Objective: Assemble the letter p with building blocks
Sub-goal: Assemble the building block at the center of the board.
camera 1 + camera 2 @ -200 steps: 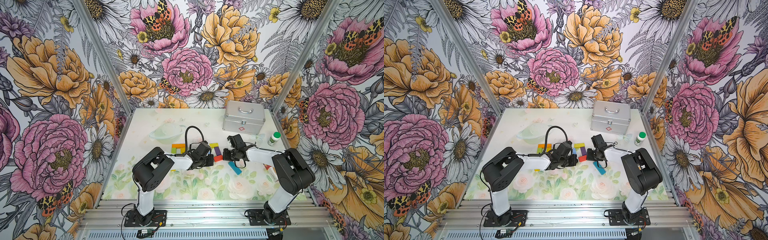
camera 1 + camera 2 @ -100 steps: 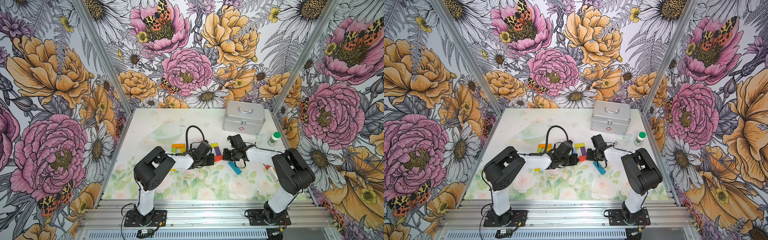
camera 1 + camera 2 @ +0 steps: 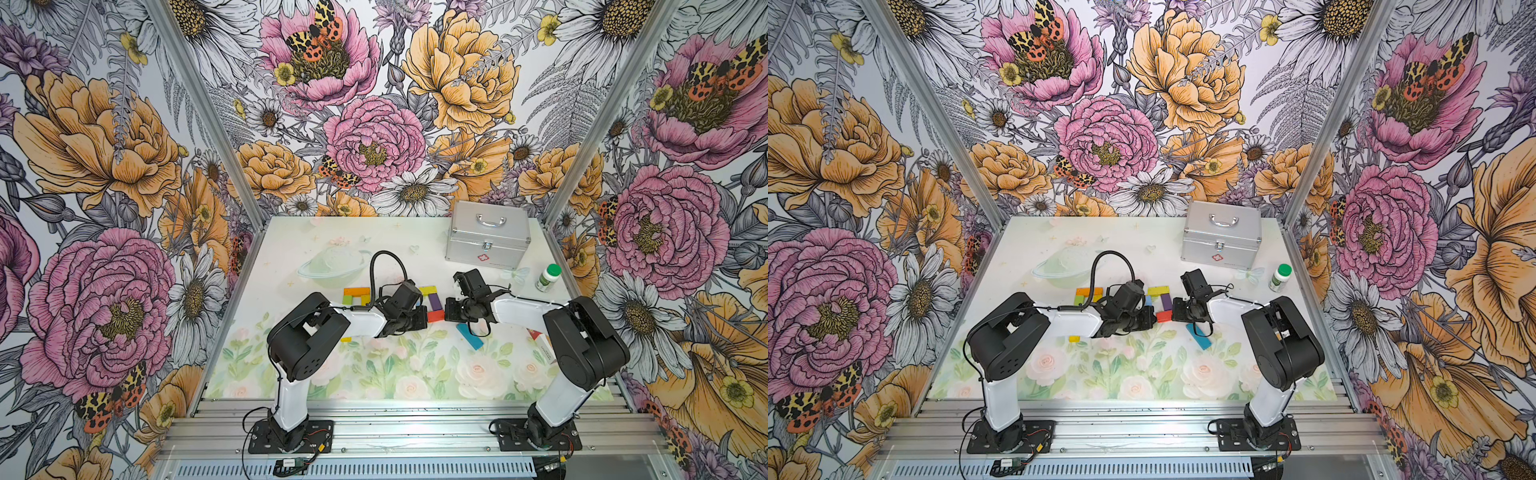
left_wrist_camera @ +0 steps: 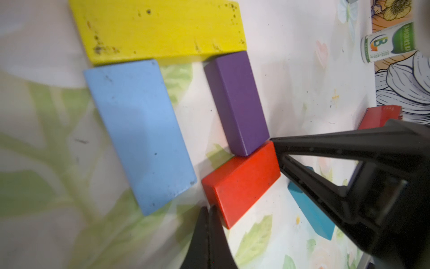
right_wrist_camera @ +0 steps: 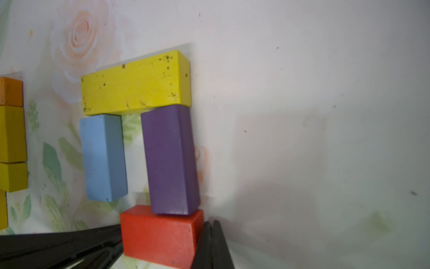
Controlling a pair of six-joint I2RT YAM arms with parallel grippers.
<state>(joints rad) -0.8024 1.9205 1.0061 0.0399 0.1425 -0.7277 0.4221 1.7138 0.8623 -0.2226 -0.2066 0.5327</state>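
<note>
Four building blocks lie together at mid-table: a yellow block across the top, a light blue block and a purple block under it, and a red block at the purple one's lower end. In both top views the red block lies between the two grippers. My left gripper is shut with its tip against one end of the red block. At the red block's other end my right gripper is shut and touching it too. A teal blue block lies loose nearby.
A group of orange, yellow and green blocks lies left of the left gripper. A silver case stands at the back right, with a green-capped white bottle beside it. A red-and-white carton lies by the right arm.
The left arm's elbow has shifted slightly to the right. Both gripper tips stay at the red block, and the blocks lie as before.
</note>
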